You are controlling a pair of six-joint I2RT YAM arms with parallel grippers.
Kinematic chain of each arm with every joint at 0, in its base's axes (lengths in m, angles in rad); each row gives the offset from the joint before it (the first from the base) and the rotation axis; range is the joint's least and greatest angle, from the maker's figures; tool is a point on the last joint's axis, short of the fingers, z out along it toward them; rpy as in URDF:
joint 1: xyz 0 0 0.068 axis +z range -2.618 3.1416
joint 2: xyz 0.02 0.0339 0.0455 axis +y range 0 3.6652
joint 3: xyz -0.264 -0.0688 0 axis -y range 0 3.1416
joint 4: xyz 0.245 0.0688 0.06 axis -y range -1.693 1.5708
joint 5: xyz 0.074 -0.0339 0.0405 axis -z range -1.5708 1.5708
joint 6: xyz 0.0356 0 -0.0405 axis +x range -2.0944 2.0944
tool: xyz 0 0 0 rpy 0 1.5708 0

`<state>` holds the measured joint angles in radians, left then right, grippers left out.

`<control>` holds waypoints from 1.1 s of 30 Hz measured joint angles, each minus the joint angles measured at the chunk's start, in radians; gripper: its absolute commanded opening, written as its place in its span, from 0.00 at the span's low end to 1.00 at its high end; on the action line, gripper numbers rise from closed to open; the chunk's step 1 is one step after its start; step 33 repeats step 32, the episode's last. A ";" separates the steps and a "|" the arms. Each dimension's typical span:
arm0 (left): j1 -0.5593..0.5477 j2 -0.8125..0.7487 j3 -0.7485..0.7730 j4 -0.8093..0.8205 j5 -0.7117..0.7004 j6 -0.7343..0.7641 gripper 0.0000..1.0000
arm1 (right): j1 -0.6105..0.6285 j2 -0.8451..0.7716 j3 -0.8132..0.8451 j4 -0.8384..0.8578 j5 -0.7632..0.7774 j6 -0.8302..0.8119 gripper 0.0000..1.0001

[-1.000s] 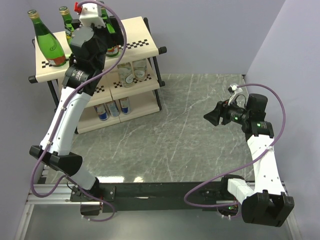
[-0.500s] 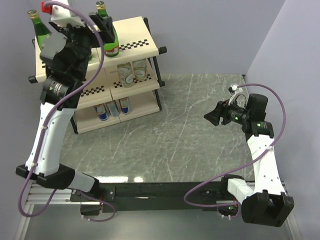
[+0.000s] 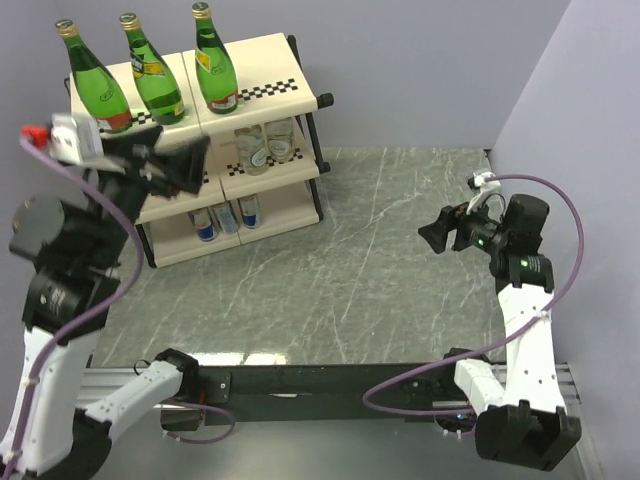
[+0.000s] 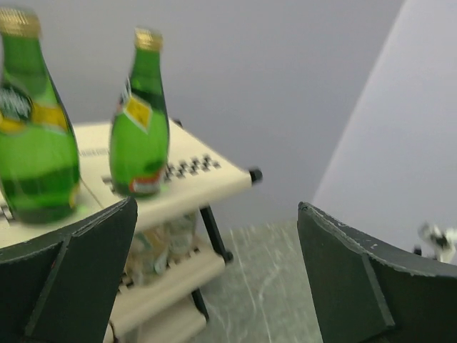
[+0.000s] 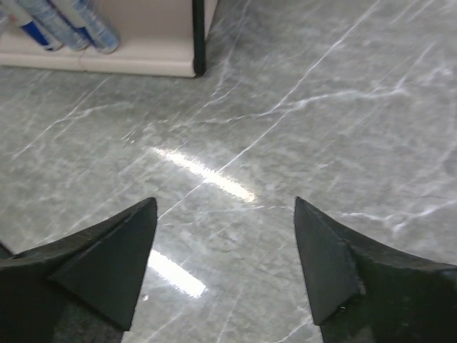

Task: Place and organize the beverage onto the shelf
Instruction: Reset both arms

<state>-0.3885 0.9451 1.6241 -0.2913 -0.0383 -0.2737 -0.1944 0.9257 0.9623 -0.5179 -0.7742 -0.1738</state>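
Three green glass bottles [image 3: 215, 65] with gold caps stand upright in a row on the top tier of the shelf [image 3: 290, 95]. Two short clear bottles [image 3: 265, 145] sit on the middle tier and slim blue-silver cans [image 3: 225, 215] on the bottom one. My left gripper [image 3: 188, 163] hangs open and empty in front of the shelf's left half, apart from the bottles. In its wrist view two green bottles [image 4: 143, 121] stand beyond the wide jaws of the left gripper [image 4: 214, 271]. My right gripper [image 3: 432, 235] is open and empty over the marble table's right side; the right gripper [image 5: 225, 204] faces bare tabletop, with the cans [image 5: 64, 21] far off.
The shelf stands at the table's [image 3: 380, 270] far left corner against the grey back wall. A second wall closes the right side behind the right arm. Purple cables loop off both arms. A black rail [image 3: 330, 385] runs along the near edge.
My left arm has drawn back and to the left from the top tier, leaving the third green bottle standing there. The right gripper has opened slightly wider and shifted a little right.
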 measured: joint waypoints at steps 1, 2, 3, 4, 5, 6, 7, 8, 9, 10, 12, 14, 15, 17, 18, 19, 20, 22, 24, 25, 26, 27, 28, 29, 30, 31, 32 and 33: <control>0.000 -0.053 -0.070 -0.006 0.024 -0.008 0.99 | -0.006 -0.014 -0.006 0.005 0.007 -0.005 0.86; 0.000 -0.104 -0.147 0.010 0.045 -0.016 0.99 | -0.013 -0.031 -0.014 0.012 0.014 -0.011 0.87; 0.000 -0.145 -0.212 0.012 0.057 -0.023 1.00 | -0.021 -0.051 -0.024 0.024 0.020 -0.017 0.87; 0.000 -0.192 -0.292 0.009 0.071 -0.032 0.99 | -0.029 -0.066 -0.035 0.040 0.026 -0.023 0.88; 0.000 -0.226 -0.361 0.009 0.081 -0.040 0.99 | -0.034 -0.079 -0.047 0.053 0.035 -0.028 0.88; 0.000 -0.258 -0.434 0.022 0.089 -0.047 0.99 | -0.037 -0.092 -0.059 0.067 0.045 -0.031 0.89; 0.000 -0.289 -0.510 0.021 0.095 -0.055 0.99 | -0.040 -0.108 -0.076 0.085 0.060 -0.031 0.91; 0.000 -0.312 -0.575 0.018 0.098 -0.058 1.00 | -0.040 -0.125 -0.096 0.108 0.085 -0.026 0.96; 0.000 -0.333 -0.641 0.018 0.099 -0.061 1.00 | -0.040 -0.142 -0.115 0.128 0.117 -0.016 0.99; 0.000 -0.349 -0.693 0.011 0.098 -0.062 0.99 | -0.040 -0.159 -0.133 0.146 0.159 0.002 1.00; 0.000 -0.383 -0.788 0.008 0.093 -0.061 1.00 | -0.041 -0.194 -0.163 0.186 0.256 0.043 1.00; 0.000 -0.421 -0.864 -0.001 0.085 -0.060 0.99 | -0.041 -0.225 -0.185 0.222 0.365 0.093 1.00; 0.000 -0.447 -0.898 -0.001 0.079 -0.057 0.99 | -0.042 -0.243 -0.193 0.235 0.431 0.121 1.00; 0.000 -0.497 -0.948 -0.002 0.067 -0.053 0.99 | -0.042 -0.281 -0.208 0.258 0.562 0.171 1.00; 0.000 -0.524 -0.968 -0.002 0.064 -0.051 1.00 | -0.042 -0.299 -0.216 0.271 0.608 0.186 1.00; 0.000 -0.550 -0.982 -0.002 0.060 -0.049 0.99 | -0.042 -0.321 -0.225 0.280 0.660 0.200 1.00; 0.000 -0.568 -0.988 -0.001 0.059 -0.048 1.00 | -0.042 -0.344 -0.235 0.290 0.704 0.211 1.00; 0.000 -0.586 -0.992 0.003 0.058 -0.046 1.00 | -0.042 -0.386 -0.253 0.297 0.772 0.228 1.00; 0.000 -0.591 -0.992 0.008 0.056 -0.046 0.99 | -0.042 -0.416 -0.265 0.295 0.817 0.238 1.00; 0.000 -0.591 -0.992 0.010 0.055 -0.045 0.99 | -0.042 -0.429 -0.267 0.294 0.830 0.241 1.00; 0.000 -0.591 -0.992 0.010 0.055 -0.045 0.99 | -0.042 -0.441 -0.269 0.295 0.845 0.245 0.99; 0.000 -0.592 -0.992 0.010 0.052 -0.043 0.99 | -0.042 -0.450 -0.270 0.295 0.857 0.247 0.99; 0.000 -0.592 -0.992 0.010 0.051 -0.043 1.00 | -0.042 -0.457 -0.270 0.294 0.866 0.248 0.98; 0.000 -0.593 -0.992 0.010 0.050 -0.042 1.00 | -0.042 -0.460 -0.271 0.295 0.872 0.247 0.96; 0.000 -0.593 -0.993 0.011 0.049 -0.042 0.99 | -0.042 -0.465 -0.276 0.298 0.880 0.247 0.96; 0.000 -0.595 -0.995 0.011 0.048 -0.039 0.99 | -0.042 -0.469 -0.283 0.299 0.887 0.247 0.97; 0.000 -0.595 -0.996 0.012 0.048 -0.038 1.00 | -0.042 -0.473 -0.291 0.300 0.890 0.243 0.99; 0.000 -0.595 -0.996 0.012 0.048 -0.038 1.00 | -0.042 -0.473 -0.291 0.300 0.890 0.243 0.99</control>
